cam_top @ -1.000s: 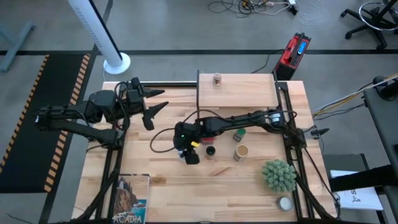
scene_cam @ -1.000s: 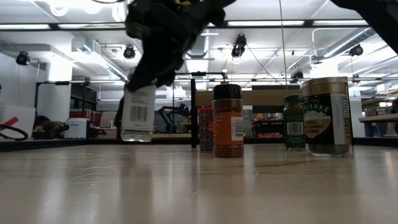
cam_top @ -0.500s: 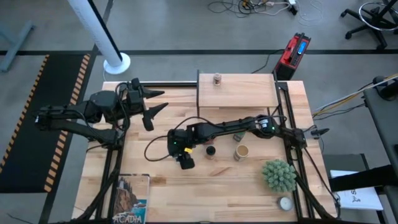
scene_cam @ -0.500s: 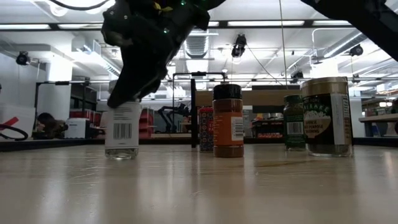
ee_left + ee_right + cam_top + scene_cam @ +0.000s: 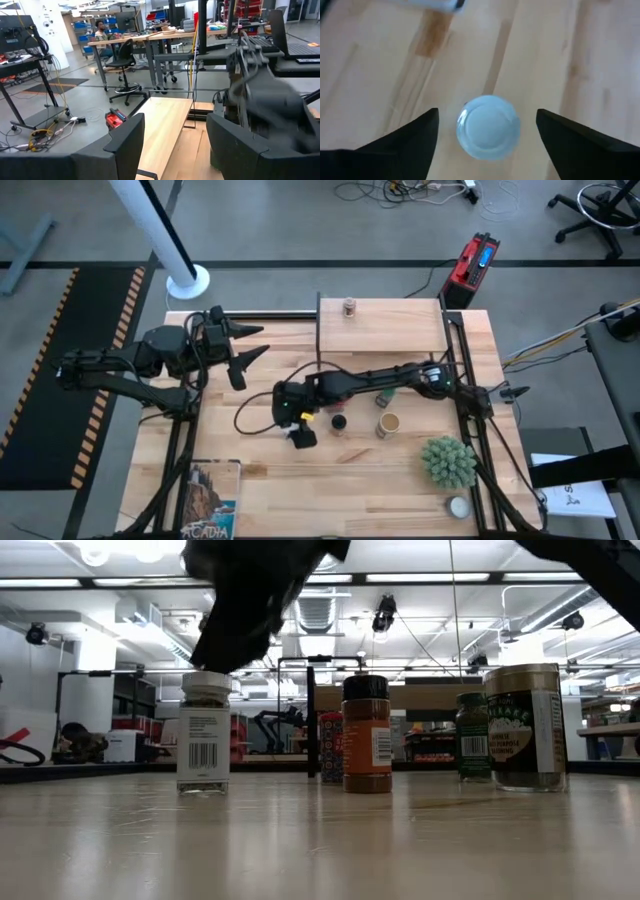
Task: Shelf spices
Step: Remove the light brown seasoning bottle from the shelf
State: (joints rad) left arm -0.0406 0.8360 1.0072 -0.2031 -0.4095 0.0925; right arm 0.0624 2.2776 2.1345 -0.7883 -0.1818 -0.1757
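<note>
A white-lidded spice jar (image 5: 204, 745) stands upright on its base on the table. My right gripper (image 5: 255, 600) hovers just above it, open. In the right wrist view its fingers stand wide on either side of the white lid (image 5: 488, 127) without touching. Further right stand a black-lidded jar (image 5: 367, 735), a red tin (image 5: 330, 747), a green-lidded jar (image 5: 472, 735) and a large jar (image 5: 525, 727). The shelf (image 5: 380, 330) at the far edge carries one small jar (image 5: 349, 307). My left gripper (image 5: 250, 348) waits open at the far left.
A spiky green plant (image 5: 448, 461) and a flat white tin (image 5: 458, 506) sit at the near right. A book (image 5: 210, 498) lies at the near left corner. My right arm (image 5: 390, 378) reaches across the table in front of the shelf.
My right gripper has carried the white-lidded jar a little toward the table's left and down. The jar was tilted and off the table, then was set upright on it. The gripper has let go and risen, and the jar stands alone.
</note>
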